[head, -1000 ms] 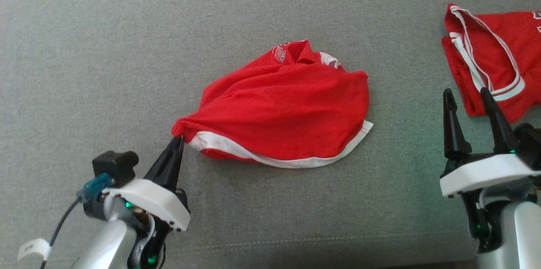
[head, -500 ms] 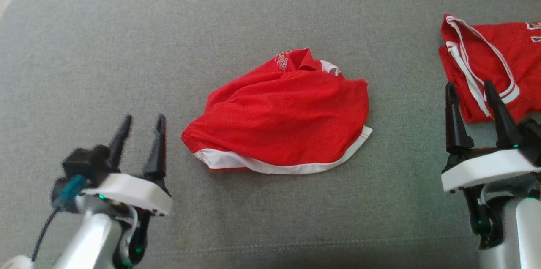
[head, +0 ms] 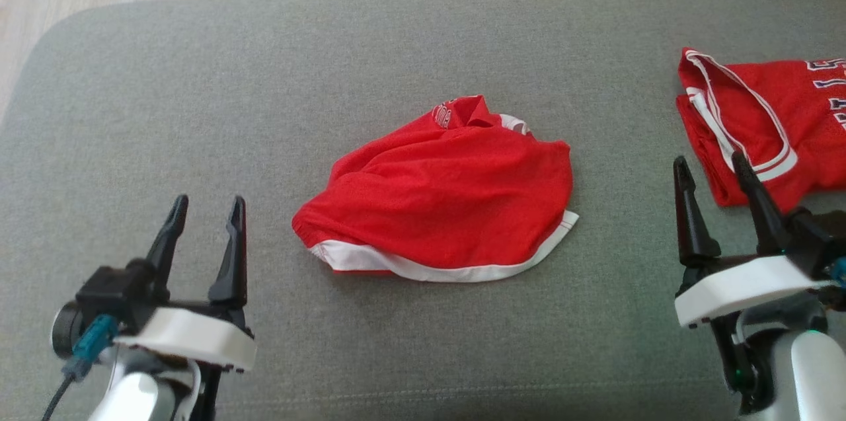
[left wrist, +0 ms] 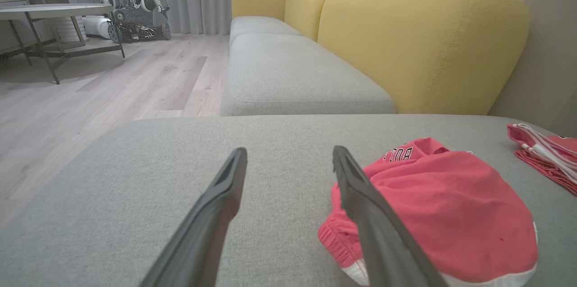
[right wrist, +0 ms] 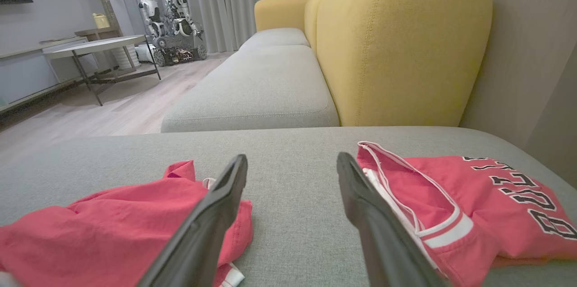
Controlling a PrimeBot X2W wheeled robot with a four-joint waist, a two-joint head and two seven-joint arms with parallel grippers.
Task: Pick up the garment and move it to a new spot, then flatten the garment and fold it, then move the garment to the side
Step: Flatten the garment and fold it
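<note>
Our left pincer has released the red shorts and drawn back, open like our right pincer; the move looks done, flattening and folding remain

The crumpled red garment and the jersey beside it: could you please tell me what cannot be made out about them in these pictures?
Crumpled red garment: in the head view it is bunched over itself, so its cut and the print at its top fold cannot be read.
Same garment, left wrist view: a finger of the left gripper covers part of its near hem.
Red jersey: in the head view the right edge cuts off its body and lettering.
</note>
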